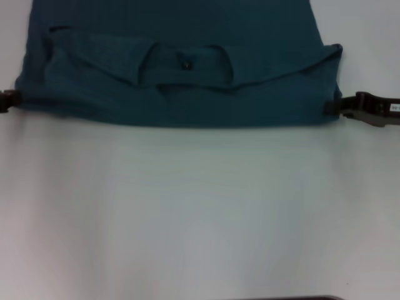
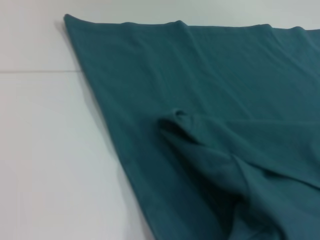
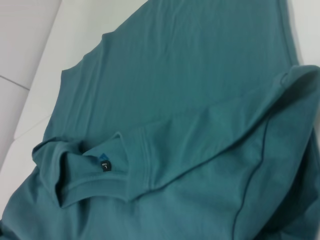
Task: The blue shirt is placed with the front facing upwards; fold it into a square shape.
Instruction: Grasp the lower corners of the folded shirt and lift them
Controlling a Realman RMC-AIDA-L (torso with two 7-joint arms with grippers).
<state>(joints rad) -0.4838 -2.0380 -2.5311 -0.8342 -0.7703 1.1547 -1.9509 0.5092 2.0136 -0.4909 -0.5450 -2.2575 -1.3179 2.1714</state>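
The blue shirt (image 1: 181,94) lies across the far part of the white table, plain teal side up. Its collar end is folded back over the body, so the neck opening and small dark label (image 1: 185,64) face up. The label (image 3: 105,166) and the neck band also show in the right wrist view. My right gripper (image 1: 332,107) is at the shirt's right fold edge, low on the table and shut on the cloth there. At the left fold edge, my left gripper (image 1: 7,100) barely enters the head view. The left wrist view shows a raised wrinkle of the shirt (image 2: 200,140) close by.
The bare white table (image 1: 200,212) stretches from the shirt's fold toward me. A dark edge (image 1: 281,298) shows at the very bottom of the head view. A seam in the table surface (image 2: 35,71) runs to the left of the shirt.
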